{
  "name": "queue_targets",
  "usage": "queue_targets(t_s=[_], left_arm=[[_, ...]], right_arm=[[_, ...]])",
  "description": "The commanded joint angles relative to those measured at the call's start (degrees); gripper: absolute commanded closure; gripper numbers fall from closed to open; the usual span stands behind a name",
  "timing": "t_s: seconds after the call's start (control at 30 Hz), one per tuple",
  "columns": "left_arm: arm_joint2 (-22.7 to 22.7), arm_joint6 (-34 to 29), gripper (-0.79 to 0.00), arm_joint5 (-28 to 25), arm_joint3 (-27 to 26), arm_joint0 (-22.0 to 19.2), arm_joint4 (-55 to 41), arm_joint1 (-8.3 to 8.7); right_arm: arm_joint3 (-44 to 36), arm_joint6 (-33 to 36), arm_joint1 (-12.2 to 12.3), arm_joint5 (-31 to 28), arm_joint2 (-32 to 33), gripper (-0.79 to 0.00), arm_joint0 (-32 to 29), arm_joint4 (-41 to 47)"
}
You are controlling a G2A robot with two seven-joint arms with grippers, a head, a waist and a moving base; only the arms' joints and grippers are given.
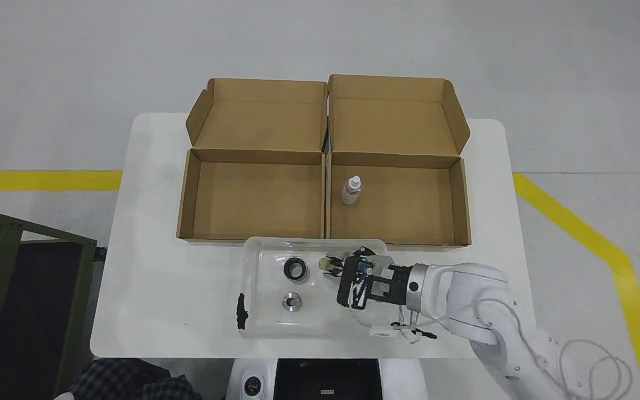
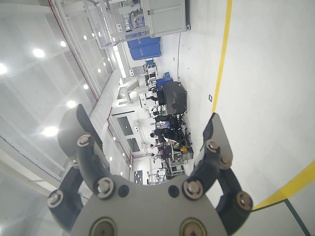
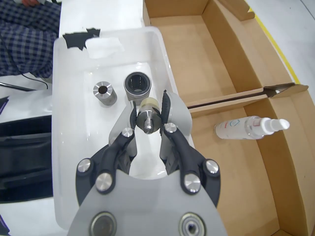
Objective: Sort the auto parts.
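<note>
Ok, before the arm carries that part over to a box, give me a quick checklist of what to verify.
1. Grip: right gripper closed on both sides of the threaded part: ok.
2. Part lifted free of the clear tray floor: cannot tell.
3. Neighbours: slotted cylinder stands apart; bearing sits just past the part's cap, contact unclear: cannot tell.
4. Box with the spray bottle: that cardboard box is open, bare floor beside the bottle: ok.
5. Other box: open, lid folded back: ok.
6. Left gripper: open, aimed at the room, not the table: ok.
</note>
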Motion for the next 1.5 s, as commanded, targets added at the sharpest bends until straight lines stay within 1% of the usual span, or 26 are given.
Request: queue_targets(t_s=[0.0,0.47,0.87,1.3,1.47], left_arm=[[0.0,0.0,-0.785,0.0,0.0,0.0,0.0,0.00],[0.0,0.0,-0.785,0.0,0.0,0.0,0.0,0.00],[0.0,0.0,-0.785,0.0,0.0,0.0,0.0,0.00],[0.0,0.0,-0.785,0.0,0.0,0.0,0.0,0.00],[0.0,0.0,-0.785,0.0,0.0,0.0,0.0,0.00]], right_arm=[[-0.4,-1.8,0.2,0.0,1.5,0.000,-0.3,0.6],[-3.4,-11.2,0.5,1.5,7.5,0.000,-1.0,4.0],[-3.8,-18.4,0.4,2.5,10.1,0.000,-1.6,5.3],[-2.7,-21.2,0.4,2.0,10.9,0.000,-2.1,4.9],[-1.4,-20.2,0.5,1.0,10.7,0.000,-1.9,4.2]])
